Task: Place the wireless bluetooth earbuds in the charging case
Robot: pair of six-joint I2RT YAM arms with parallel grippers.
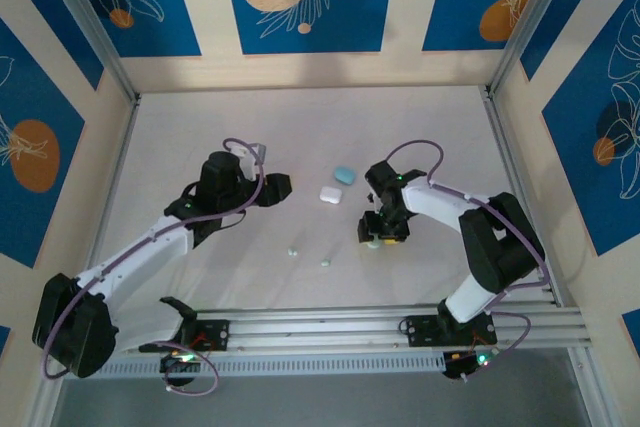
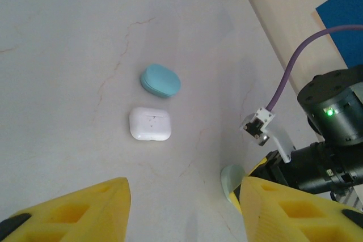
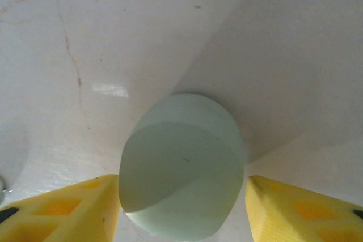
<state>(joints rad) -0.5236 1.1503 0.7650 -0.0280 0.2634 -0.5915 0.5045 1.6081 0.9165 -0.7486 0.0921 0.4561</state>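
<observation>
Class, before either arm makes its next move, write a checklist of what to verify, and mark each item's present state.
1. The pale green case sits within the right gripper: ok.
2. The right gripper is firmly clamped on it: cannot tell.
3. The left gripper is open with nothing in it: ok.
4. The white case and the blue case have open lids: not ok, both look shut.
5. Loose earbuds are in sight on the table: ok, two lie nearer the arm bases than the cases.

tiny pale earbud (image 1: 292,250), another earbud (image 1: 325,264), loose; green case (image 3: 181,168) nearby.
</observation>
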